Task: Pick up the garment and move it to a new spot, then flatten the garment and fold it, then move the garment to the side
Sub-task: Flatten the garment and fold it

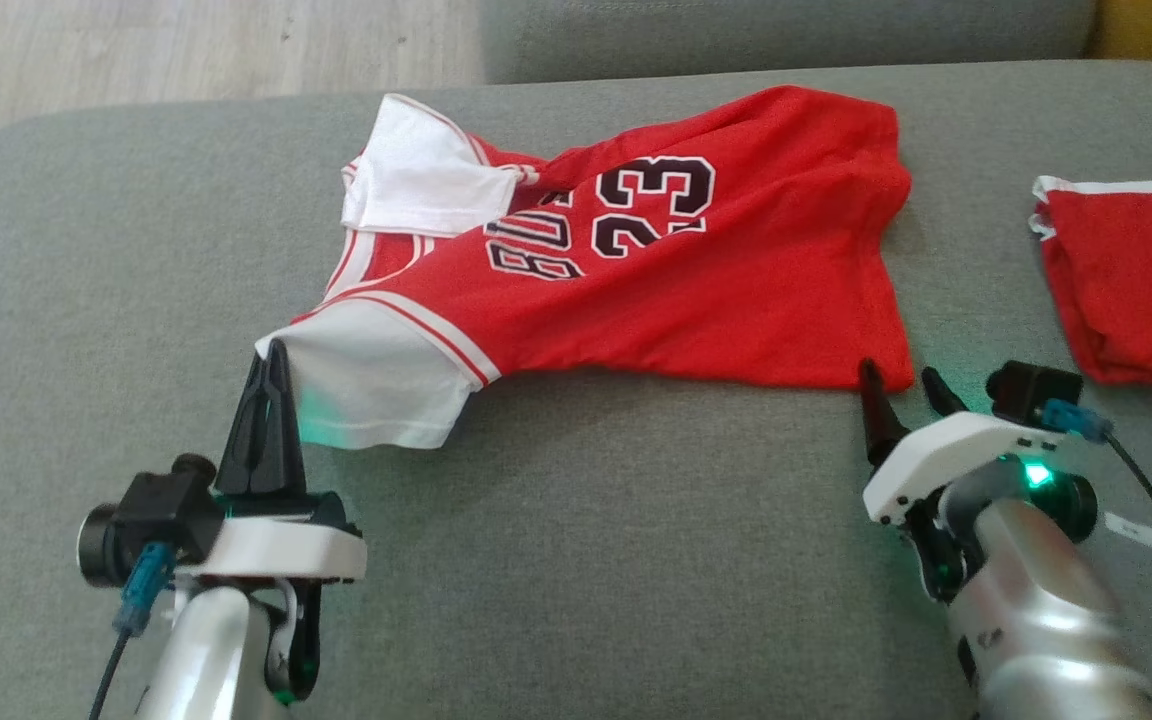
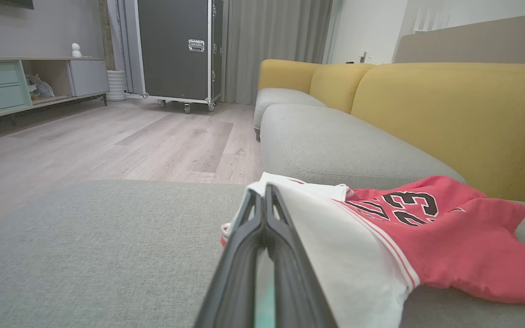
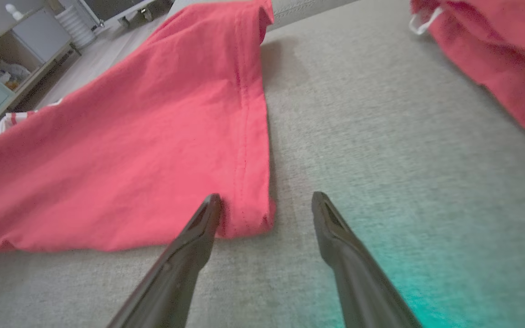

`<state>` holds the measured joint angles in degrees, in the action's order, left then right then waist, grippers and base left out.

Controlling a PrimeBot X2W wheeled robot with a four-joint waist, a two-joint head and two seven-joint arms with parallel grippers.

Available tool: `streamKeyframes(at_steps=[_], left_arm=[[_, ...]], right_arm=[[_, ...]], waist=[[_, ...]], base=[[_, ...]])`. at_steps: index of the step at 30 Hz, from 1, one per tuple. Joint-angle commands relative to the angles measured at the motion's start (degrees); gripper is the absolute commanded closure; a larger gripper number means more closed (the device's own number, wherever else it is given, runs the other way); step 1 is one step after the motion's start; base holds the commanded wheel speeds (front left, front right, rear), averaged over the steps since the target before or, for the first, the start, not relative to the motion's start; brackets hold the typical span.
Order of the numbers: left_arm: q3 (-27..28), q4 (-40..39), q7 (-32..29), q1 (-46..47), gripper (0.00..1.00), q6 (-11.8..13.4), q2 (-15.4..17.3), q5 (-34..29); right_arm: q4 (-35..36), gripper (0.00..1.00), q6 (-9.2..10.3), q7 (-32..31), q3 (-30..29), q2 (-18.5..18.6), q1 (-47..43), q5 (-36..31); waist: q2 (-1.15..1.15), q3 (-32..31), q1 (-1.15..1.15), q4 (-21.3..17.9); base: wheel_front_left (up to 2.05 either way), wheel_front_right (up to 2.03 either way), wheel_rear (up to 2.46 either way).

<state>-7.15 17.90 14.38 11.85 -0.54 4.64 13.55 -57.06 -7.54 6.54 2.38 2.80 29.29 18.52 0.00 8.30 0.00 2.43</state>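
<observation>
Where the grey sofa cushion (image 1: 576, 560) spreads before the head camera, we see the garment (image 1: 696, 290), a red jersey numbered 23 with white sleeves, lying across its middle, collar toward the left. Our left gripper (image 1: 274, 350) has its jaws pressed together on the corner of the near white sleeve (image 1: 376, 385). In the left wrist view the cloth shows on both sides of the fingertips (image 2: 274, 207). Our right gripper (image 1: 898, 372) holds its jaws spread at the jersey's near right hem corner, one finger (image 3: 203, 223) at the hem, the other over bare cushion. A second red garment (image 1: 1136, 290) lies apart at the far right.
</observation>
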Motion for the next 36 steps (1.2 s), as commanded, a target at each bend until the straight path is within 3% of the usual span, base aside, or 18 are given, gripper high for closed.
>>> streamKeyframes(at_steps=[1, 7, 9, 10, 16, 23, 36], left_arm=[[2.0, -2.5, 0.6, 2.7, 1.00, -0.1, 0.4, -0.5], [2.4, -3.6, 0.6, 2.5, 1.00, -0.4, 0.0, -1.0], [2.7, -3.4, 0.6, 2.4, 1.00, -0.4, -0.1, -1.0], [2.9, -3.3, 0.6, 2.4, 1.00, -0.3, -0.1, -1.1], [5.2, -2.2, 0.6, 2.4, 1.00, 0.0, 0.6, -0.4], [7.4, -4.1, 0.6, 3.7, 1.00, -0.6, 1.6, 1.3], [10.2, -14.8, -1.4, 8.9, 1.00, -0.7, 2.4, 6.0]], right_arm=[[-0.1, 0.00, 0.05, 0.5, 2.0, 0.1, 2.8, -0.5], [-7.3, 0.00, 0.05, 1.3, 5.6, 0.1, 5.9, 0.8], [-8.6, 0.89, 0.05, 1.8, 6.9, 0.1, 6.7, 1.6], [-8.9, 1.00, 0.05, 2.5, 7.5, 0.1, 7.1, 1.9], [-7.7, 1.00, 0.05, 7.2, 9.4, 0.1, 9.0, 3.4], [0.7, 1.00, 0.05, 8.4, 10.5, 0.1, 9.8, 3.4], [26.0, 1.00, 0.05, 7.9, 7.0, 3.2, 6.3, -3.4]], waist=[[0.00, 0.3, 0.00, 0.6], [0.00, 0.8, 0.00, 1.2], [0.00, 0.9, 0.00, 1.2], [0.00, 0.8, 0.00, 1.1], [0.00, -0.7, 0.00, -0.7], [0.00, -3.0, 0.00, -3.3], [0.00, -7.6, 0.00, -6.7]], base=[[0.00, 0.00, 0.00], [0.00, 0.00, 0.00], [0.00, 0.00, 0.00], [0.00, 0.00, 0.00], [0.00, 0.00, 0.00], [0.00, 0.00, 0.00], [0.00, 0.00, 0.00]])
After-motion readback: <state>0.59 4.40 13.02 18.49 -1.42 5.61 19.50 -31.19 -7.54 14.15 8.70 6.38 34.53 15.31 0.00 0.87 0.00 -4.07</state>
